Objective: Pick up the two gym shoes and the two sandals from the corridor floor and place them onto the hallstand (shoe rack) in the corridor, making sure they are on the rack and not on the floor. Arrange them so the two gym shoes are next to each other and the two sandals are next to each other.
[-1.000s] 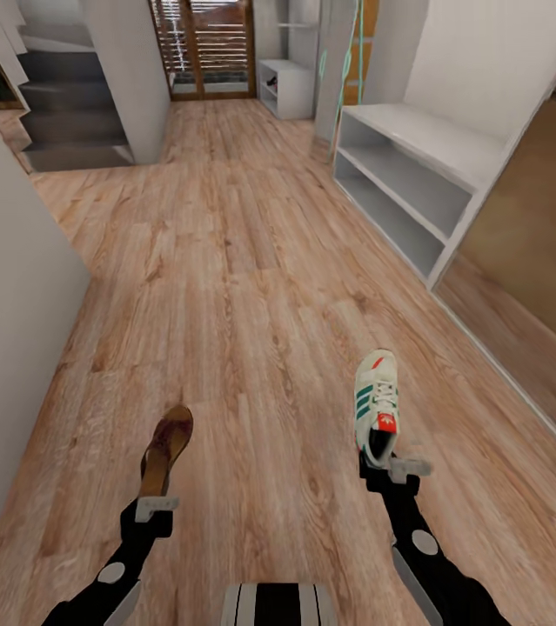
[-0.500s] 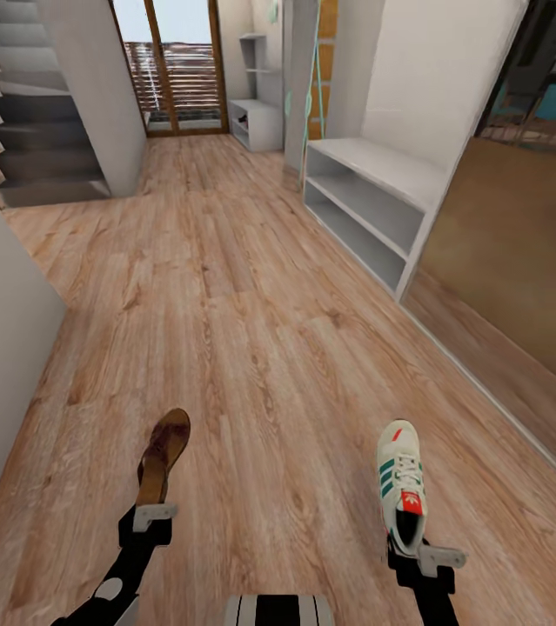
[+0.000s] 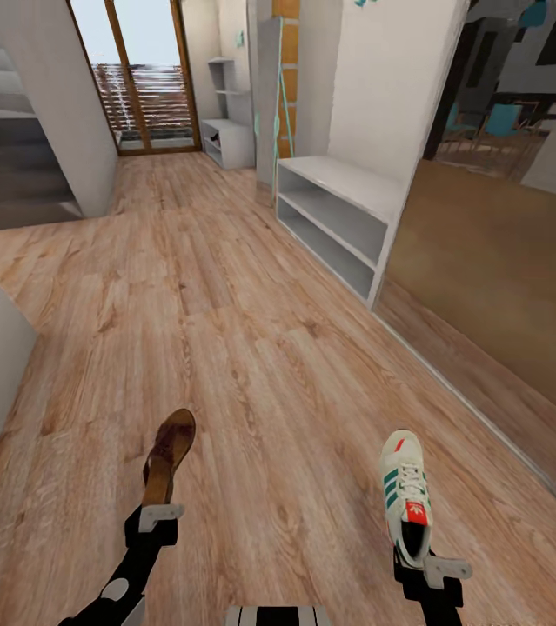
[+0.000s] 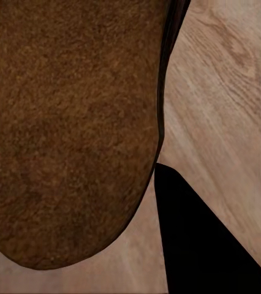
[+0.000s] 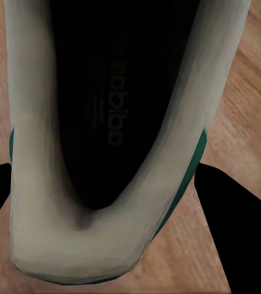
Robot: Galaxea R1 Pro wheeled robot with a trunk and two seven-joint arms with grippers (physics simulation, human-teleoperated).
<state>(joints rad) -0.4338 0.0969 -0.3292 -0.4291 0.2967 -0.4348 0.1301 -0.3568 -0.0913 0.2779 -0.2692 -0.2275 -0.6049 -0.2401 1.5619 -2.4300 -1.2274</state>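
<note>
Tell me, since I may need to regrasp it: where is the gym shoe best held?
By the heel collar, from behind: the gym shoe has an open dark mouth, so one finger goes inside, one outside. The right hand appears to hold it that way.

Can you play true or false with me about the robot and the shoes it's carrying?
1. The right gripper holds a gym shoe. True.
2. The left gripper holds a sneaker too. False: it holds a brown sandal.
3. Shoes already sit on the hallstand. False: the shelves that show are bare.
4. The hallstand is ahead, on the robot's right. True.
5. The floor is grey carpet. False: it is wood planks.
</note>
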